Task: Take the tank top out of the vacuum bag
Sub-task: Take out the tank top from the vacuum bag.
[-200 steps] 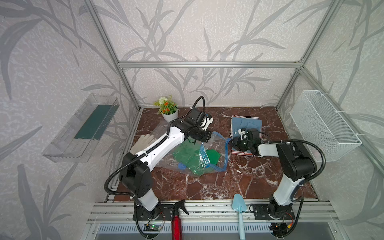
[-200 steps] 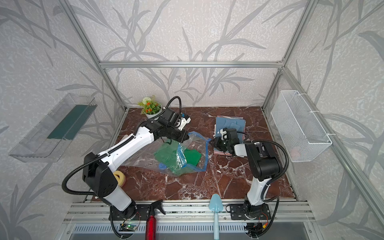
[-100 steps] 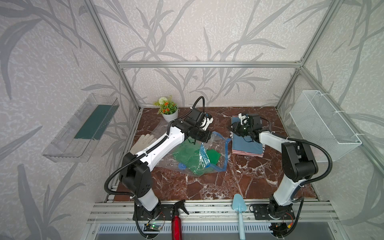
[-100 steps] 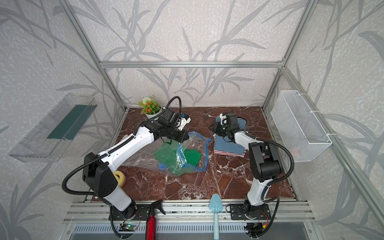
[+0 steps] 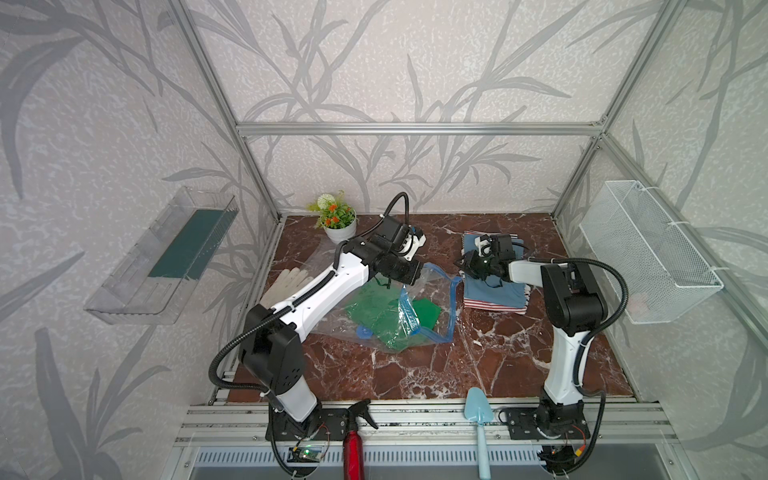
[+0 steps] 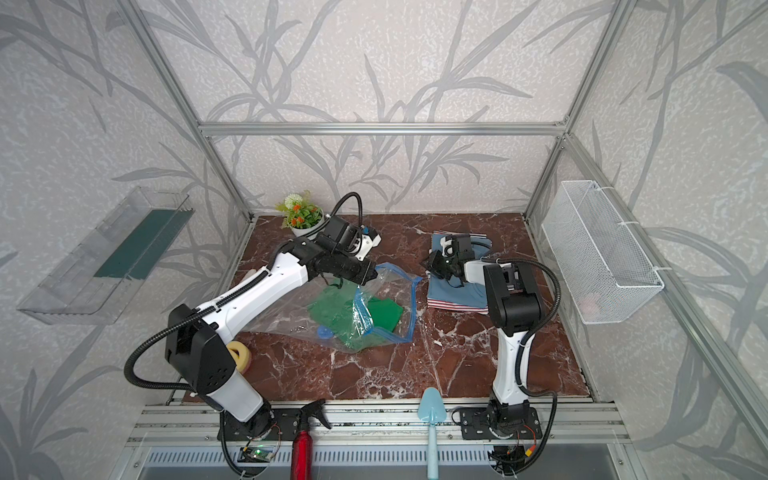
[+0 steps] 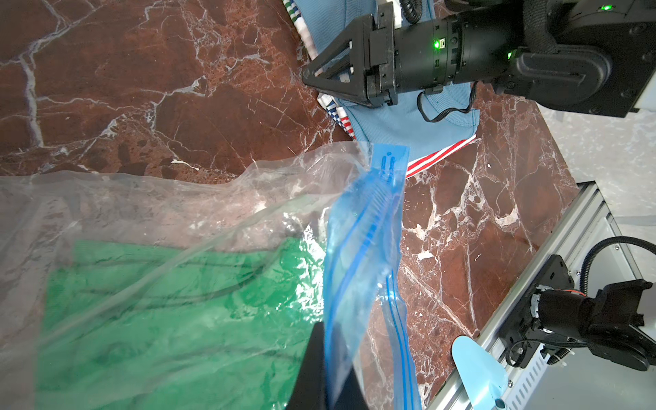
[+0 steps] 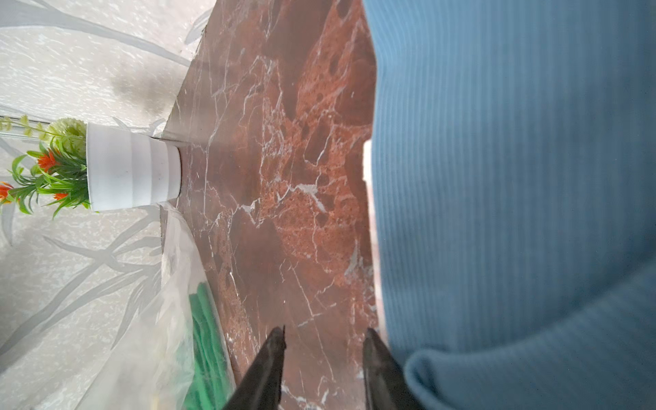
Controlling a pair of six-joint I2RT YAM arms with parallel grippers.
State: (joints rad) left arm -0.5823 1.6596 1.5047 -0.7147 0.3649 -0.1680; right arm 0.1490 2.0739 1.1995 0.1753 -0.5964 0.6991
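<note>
While the left claw [image 7: 333, 358] keeps its pinch: jaws clamped tight on the blue zip-seal strip [image 7: 369, 220], lifting one lip of the large clear crinkly vacuum bag [image 5: 436, 284] off the red marble worktop [image 5: 415, 374]; unmoved over the last second
Right claw [image 8: 324, 340]: partly open, holding nothing; half a second ago it reached to the far end of the folded blue ribbed garment [image 8: 514, 177]; now it has drawn back to that garment's edge nearest the bag, tips aimed past the back of the mouth, over bare marble
Bag contents: crumpled green garment [image 5: 374, 311] still wholly inside, beside the round blue valve [image 5: 365, 332]; likely the tank top, though its cut is not clear
Meaning: extraction not begun; the mouth is propped up, but the right claw is not lined up to reach in
</note>
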